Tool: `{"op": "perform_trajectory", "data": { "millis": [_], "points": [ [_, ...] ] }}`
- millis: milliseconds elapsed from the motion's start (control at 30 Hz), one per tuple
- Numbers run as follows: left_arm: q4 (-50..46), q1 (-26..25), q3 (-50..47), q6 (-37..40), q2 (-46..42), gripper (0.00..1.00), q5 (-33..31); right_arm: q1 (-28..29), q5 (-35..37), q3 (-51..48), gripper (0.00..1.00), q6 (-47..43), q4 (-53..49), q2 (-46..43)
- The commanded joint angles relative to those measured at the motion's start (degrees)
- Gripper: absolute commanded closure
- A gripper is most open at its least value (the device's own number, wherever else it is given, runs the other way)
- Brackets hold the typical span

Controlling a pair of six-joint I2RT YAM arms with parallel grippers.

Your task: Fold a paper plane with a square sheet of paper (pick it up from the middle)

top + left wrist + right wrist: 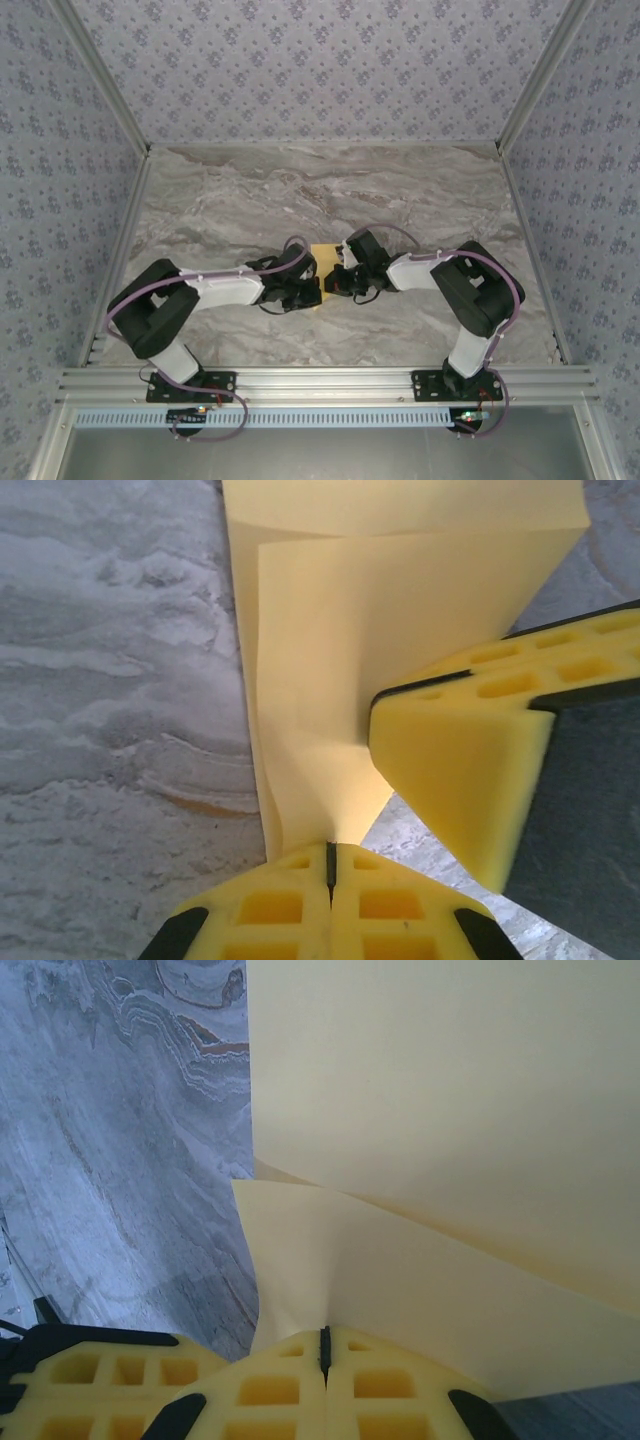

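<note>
Centre of the tabletop (300, 190), both arms reach inward and meet over the sheet of paper (400, 620). The left end effector (330, 865) is fully closed, jaws flush together, pinching a narrow gathered point of the sheet. The right end effector (323, 1348) is likewise fully closed on the sheet, with one layer rising out of the pinch and a broader layer spread behind it. In the left wrist view the right end effector sits just beside the left one's pinch, touching the paper from the right. The sheet shows two overlapping layers with soft, unpressed bends, with no sharp crease yet. It looks lifted at the pinches, though how much lies on the marble cannot be told. Judged step: an early fold, with the plane far from formed. To do it well, both pinches need to travel together so the thin paper neither tears nor slips. The free edge should be brought square onto the opposite edge before anything is flattened, and the crease pressed only once the corners match. With the two grips so close, a pull apart would rip or crumple the paper between them.
</note>
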Motion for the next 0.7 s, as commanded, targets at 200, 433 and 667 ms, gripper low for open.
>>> {"op": "perform_trajectory", "data": {
  "millis": [200,433,667],
  "points": [
    [-2.2,0.2,-2.1,-0.6,1.2,1.00,-3.6,-0.2,3.5,-0.4,1.00,-1.0,-4.1,-0.7],
    [-1.4,-0.2,-4.0,-1.5,1.3,1.00,-3.6,1.4,1.4,-1.5,1.00,-1.8,-2.1,-3.2],
    [-1.5,-0.4,-3.7,-1.5,1.8,1.00,-3.4,2.7,1.8,-0.5,1.00,-1.2,-2.2,-0.6]
  ]
}}
